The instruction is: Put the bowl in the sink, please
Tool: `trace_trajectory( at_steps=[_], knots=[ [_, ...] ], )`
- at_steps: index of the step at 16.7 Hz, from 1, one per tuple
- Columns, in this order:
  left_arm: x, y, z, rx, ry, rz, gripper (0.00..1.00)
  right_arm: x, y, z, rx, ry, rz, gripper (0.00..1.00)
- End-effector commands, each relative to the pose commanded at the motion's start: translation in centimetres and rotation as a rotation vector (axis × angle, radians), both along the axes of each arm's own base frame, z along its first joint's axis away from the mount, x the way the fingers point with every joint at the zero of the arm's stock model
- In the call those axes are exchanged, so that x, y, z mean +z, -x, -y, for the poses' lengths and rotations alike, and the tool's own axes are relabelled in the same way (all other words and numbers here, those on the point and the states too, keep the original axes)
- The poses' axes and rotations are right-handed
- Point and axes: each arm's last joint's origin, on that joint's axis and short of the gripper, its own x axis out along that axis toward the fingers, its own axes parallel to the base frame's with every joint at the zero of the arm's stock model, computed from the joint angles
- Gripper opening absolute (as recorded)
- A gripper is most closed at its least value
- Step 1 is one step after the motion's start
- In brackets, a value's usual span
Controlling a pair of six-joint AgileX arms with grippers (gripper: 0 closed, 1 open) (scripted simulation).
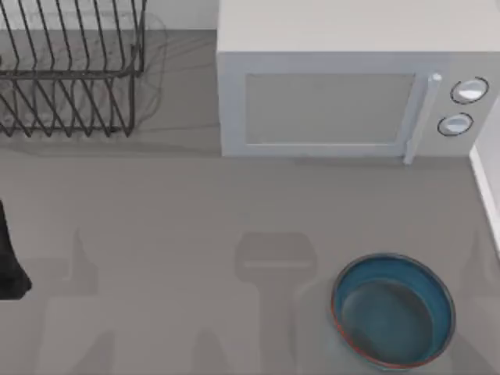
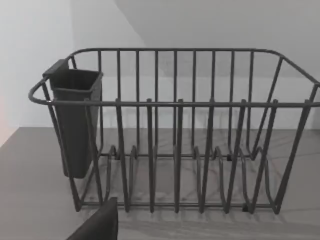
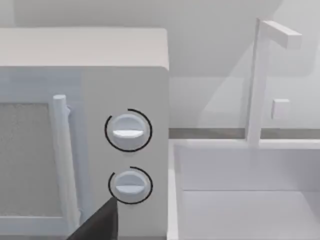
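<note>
A dark part of the left arm [image 1: 9,262] shows at the top view's left edge, low beside the bench [image 1: 156,234]; its pincer's opening cannot be told, and nothing is seen in its hold. A dark finger [image 2: 97,225] of the left pincer juts into the left wrist view, facing a wire dish rack [image 2: 175,130] with a dark cup [image 2: 75,120] hung at one end. A like dark finger [image 3: 97,222] of the right pincer sits in the right wrist view, before the microwave [image 3: 80,125] and its two round knobs [image 3: 128,130]; whether that pincer is open or closed cannot be told either. Just beside the microwave in that view lies the white sink [image 3: 240,200] with its tall tap [image 3: 260,80]. In the top view the bowl [image 1: 393,308], blue inside with a reddish rim, stands upright on the bench at the lower right, in front of the microwave's knob end, apart from it and near the sink's edge [image 1: 488,187] at the right. The rack stands at the upper left, well apart from the bowl.
</note>
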Motion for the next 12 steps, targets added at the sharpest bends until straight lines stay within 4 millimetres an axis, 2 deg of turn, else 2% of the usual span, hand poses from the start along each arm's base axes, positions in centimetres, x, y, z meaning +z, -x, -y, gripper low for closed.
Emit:
trace_trajectory(
  at_steps=[3,6,9,12],
  knots=[
    [0.0,0.0,0.0,0.0,0.0,0.0,1.0,0.2,0.0,-0.1,0.006,-0.005,-0.012,1.0],
    [0.0,0.0,0.0,0.0,0.0,0.0,1.0,1.7,-0.1,-0.5,0.045,-0.043,-0.109,1.0],
    [0.0,0.0,0.0,0.0,0.0,0.0,1.0,4.0,-0.9,-1.3,0.092,-0.095,-0.313,1.0],
    [0.0,0.0,0.0,0.0,0.0,0.0,1.0,5.8,-2.9,-2.6,0.121,-0.13,-0.618,1.0]
  ],
)
